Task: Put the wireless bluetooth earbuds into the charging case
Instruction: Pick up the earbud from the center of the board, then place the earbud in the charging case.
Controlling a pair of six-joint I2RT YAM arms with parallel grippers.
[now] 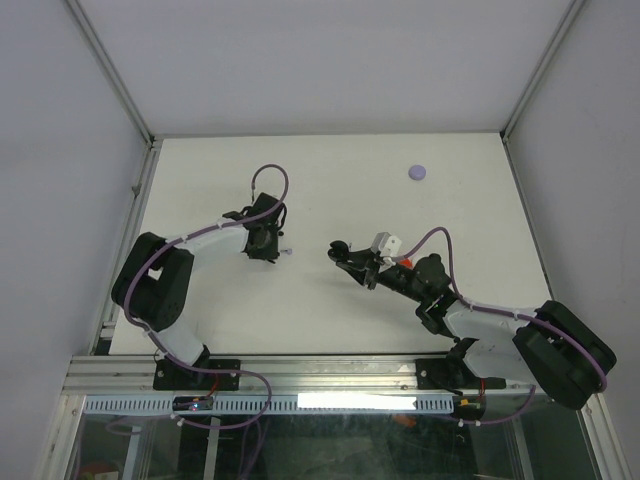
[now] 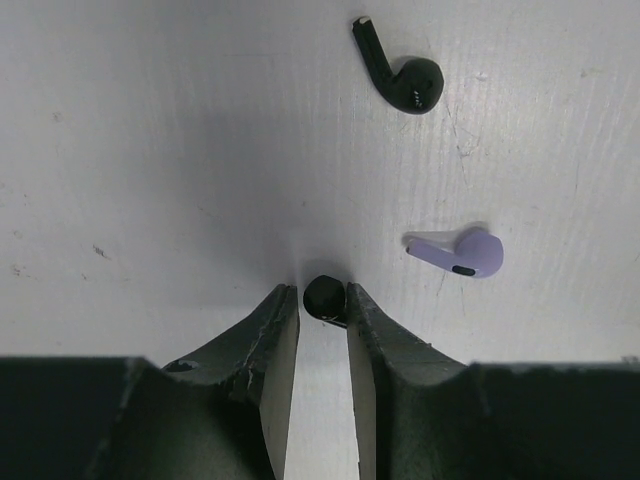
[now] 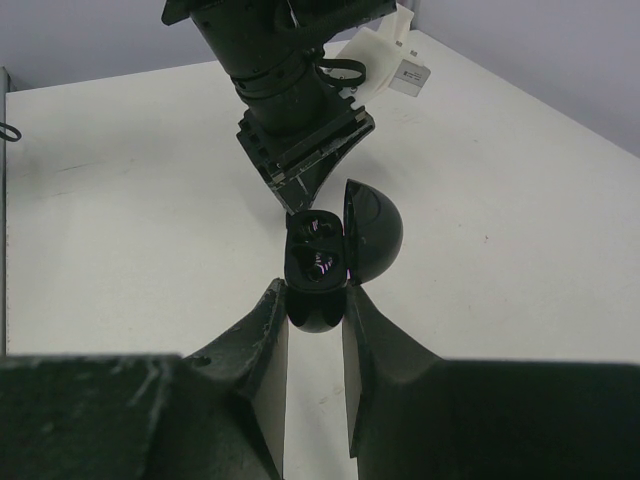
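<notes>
My left gripper (image 2: 323, 300) points down at the table with its fingertips closing around a small black earbud (image 2: 325, 297). A second black earbud (image 2: 405, 75) lies farther ahead on the table, and a pale purple earbud (image 2: 462, 252) lies to the right. My right gripper (image 3: 315, 300) is shut on the lower body of the black charging case (image 3: 318, 265), whose lid (image 3: 372, 232) stands open to the right. The case's two wells look dark. In the top view the left gripper (image 1: 270, 253) and the right gripper (image 1: 342, 254) face each other mid-table.
A pale purple round disc (image 1: 417, 172) lies at the back right of the white table (image 1: 330, 170). The left arm's wrist (image 3: 295, 90) hangs just beyond the case in the right wrist view. Metal frame posts and grey walls bound the table.
</notes>
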